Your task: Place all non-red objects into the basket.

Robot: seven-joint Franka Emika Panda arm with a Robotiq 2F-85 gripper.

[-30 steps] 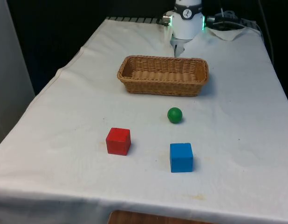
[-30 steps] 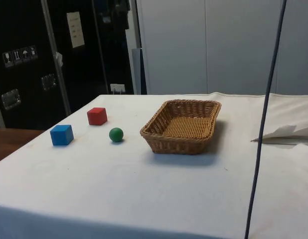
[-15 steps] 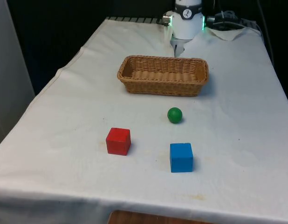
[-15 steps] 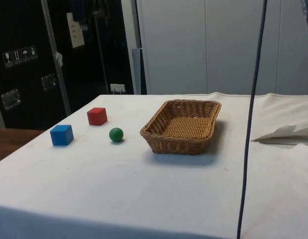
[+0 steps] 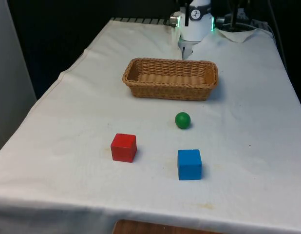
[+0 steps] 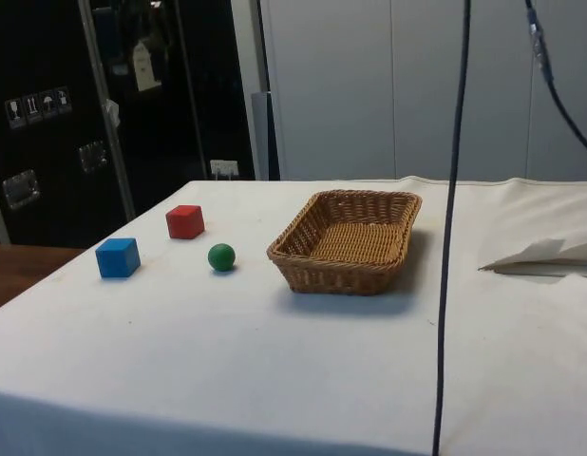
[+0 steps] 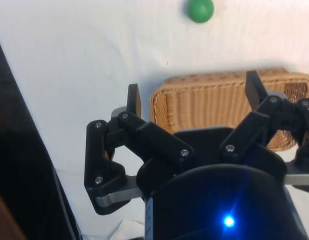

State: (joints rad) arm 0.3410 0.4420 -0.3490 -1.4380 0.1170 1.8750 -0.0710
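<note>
A wicker basket (image 5: 170,78) (image 6: 348,239) stands in the middle of the table with nothing inside it. On the cloth in front of it lie a green ball (image 5: 182,120) (image 6: 221,256), a blue cube (image 5: 189,164) (image 6: 118,257) and a red cube (image 5: 123,147) (image 6: 184,221), each apart from the others. My gripper (image 7: 194,95) hangs high above the basket (image 7: 224,105), open, with nothing between its fingers. The green ball (image 7: 200,10) lies beyond the basket in the wrist view.
A dark cable (image 6: 451,228) hangs down through the side view. A fold of white cloth (image 6: 540,255) lies on the table near the robot's base (image 5: 195,22). Bare cloth (image 5: 82,112) surrounds the objects.
The hanging cable has drifted leftward in the side view. The basket, the ball and both cubes have not moved.
</note>
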